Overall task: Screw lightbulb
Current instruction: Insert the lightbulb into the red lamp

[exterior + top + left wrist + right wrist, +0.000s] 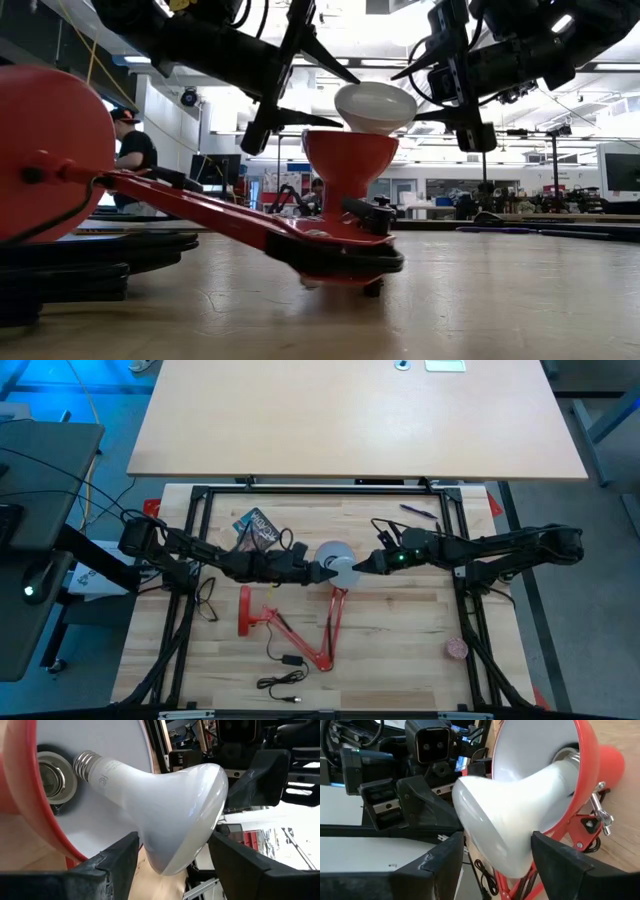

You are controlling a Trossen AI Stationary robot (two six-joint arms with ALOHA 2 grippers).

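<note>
The white lightbulb [345,568] stands dome up in the mouth of the red lamp's white-lined shade [330,550], in mid-table. In the left wrist view the lightbulb [170,805] is tilted, and its threaded base [85,765] lies beside the metal socket [47,780], outside it. My left gripper [322,570] reaches the bulb from the table's left. My right gripper [358,567] reaches it from the right. Each has the dome between its two fingers. In the low view the bulb [375,105] sits above the red shade [350,155]. My left gripper pinches the bulb's dome edge between its two fingers. One finger [125,852] is on the flared side [145,835] under the dome, the other [225,850] on the dome's face. It comes in level from the table's left. The bulb is tilted, its thread at the socket's rim. My right gripper has the opposite side of the dome between its fingers. One finger [447,855] is at the dome's face [470,820], the other [550,852] at the flared side. It comes in level from the table's right. The fingers look to be on the glass.
The lamp's red arm [335,620] and round red base [248,610] lie toward the near edge, with a black cable [285,660]. A dark packet [255,530] lies far left. A pink round thing [457,649] lies near right. People show in the room beyond.
</note>
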